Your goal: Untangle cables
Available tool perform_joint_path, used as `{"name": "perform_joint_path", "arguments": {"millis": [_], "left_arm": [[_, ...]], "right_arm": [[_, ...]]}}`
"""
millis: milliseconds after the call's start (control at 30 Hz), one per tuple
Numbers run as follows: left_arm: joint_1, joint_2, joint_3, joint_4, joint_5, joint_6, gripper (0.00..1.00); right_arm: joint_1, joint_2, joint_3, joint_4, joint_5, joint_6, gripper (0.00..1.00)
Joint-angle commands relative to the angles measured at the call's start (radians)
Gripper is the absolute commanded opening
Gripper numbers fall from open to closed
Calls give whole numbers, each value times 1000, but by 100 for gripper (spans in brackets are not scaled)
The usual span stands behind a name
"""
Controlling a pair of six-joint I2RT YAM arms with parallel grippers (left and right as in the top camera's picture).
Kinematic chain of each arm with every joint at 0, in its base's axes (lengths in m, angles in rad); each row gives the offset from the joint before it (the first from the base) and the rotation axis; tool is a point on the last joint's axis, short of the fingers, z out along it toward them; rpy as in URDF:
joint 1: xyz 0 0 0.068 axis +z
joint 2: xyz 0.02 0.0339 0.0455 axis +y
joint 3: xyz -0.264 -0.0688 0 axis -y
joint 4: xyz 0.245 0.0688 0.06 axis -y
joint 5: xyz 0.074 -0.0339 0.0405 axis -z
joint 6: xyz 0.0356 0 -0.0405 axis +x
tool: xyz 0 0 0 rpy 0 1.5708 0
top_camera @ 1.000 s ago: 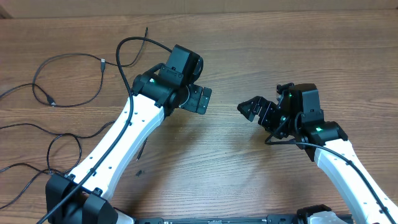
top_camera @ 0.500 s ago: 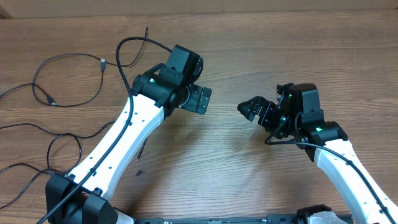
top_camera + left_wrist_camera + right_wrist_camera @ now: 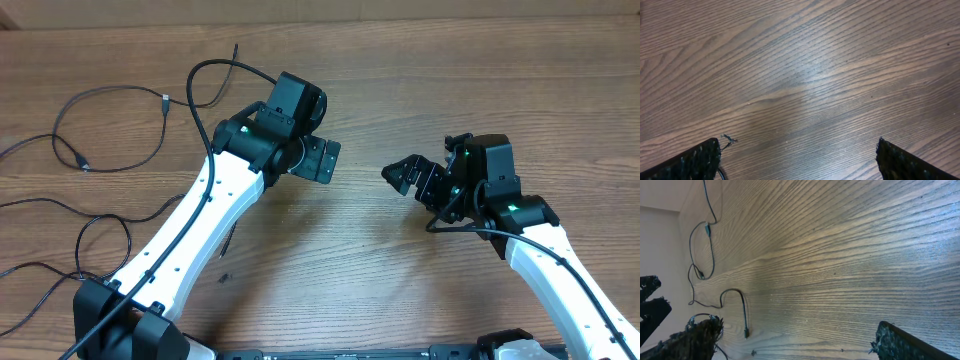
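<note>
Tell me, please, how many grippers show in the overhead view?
2. The left gripper is near the middle of the table, open; the right gripper is just beside it, facing it, also open. None appears hidden.

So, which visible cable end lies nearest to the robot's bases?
The end poking out right of the left arm's white link; the other plugs lie farther back on the left.

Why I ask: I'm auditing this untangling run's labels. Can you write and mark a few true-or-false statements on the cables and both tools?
1. The left tool is open. True.
2. The right tool grips a cable. False: it is open and holds nothing.
3. The cables lie between the two arms. False: they lie on the table's left side, beyond the left arm.
4. The table is wood-grained. True.
</note>
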Motion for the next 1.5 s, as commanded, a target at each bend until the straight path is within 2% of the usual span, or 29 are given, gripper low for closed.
{"name": "perform_joint_path", "arguments": {"millis": [0,1033,1467], "left_arm": [[2,-28,0,1,9,-14,100],[2,-31,-2,2,8,-14,100],[2,-205,-2,5,-13,-13,100]], "right_arm": [[-2,1,19,2,7,-8,100],[-2,1,19,2,7,-8,100],[-2,1,19,2,7,-8,100]]}}
